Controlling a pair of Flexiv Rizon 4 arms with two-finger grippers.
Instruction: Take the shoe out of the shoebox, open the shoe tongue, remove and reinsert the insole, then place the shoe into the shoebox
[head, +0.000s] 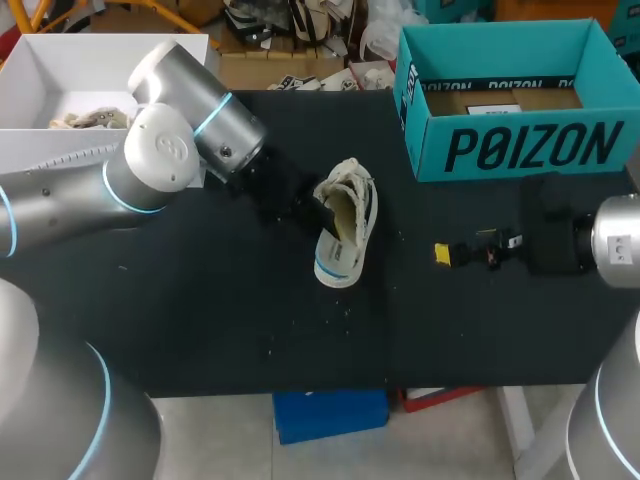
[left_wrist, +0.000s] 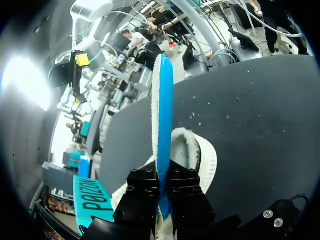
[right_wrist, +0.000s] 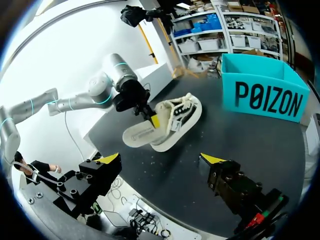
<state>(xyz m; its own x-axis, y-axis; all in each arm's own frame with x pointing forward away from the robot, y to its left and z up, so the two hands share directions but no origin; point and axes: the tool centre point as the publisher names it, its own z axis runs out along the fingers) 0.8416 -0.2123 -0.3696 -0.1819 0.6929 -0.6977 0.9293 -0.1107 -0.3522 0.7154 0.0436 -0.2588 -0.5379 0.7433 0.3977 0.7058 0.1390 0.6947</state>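
Item 1: shoe, cream, blue sole stripe, standing on its sole mid-table, outside shoebox.
Item 2: insole, blue underside, sticking out at shoe opening, clamped between 2 fingers of left gripper.
Item 3: teal shoebox, open, far right.
Item 4: right gripper, fingers apart, well apart from shoe.

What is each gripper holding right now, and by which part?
The left gripper is shut on the insole, pinching its edge next to the shoe. The right gripper is open, holding nothing.
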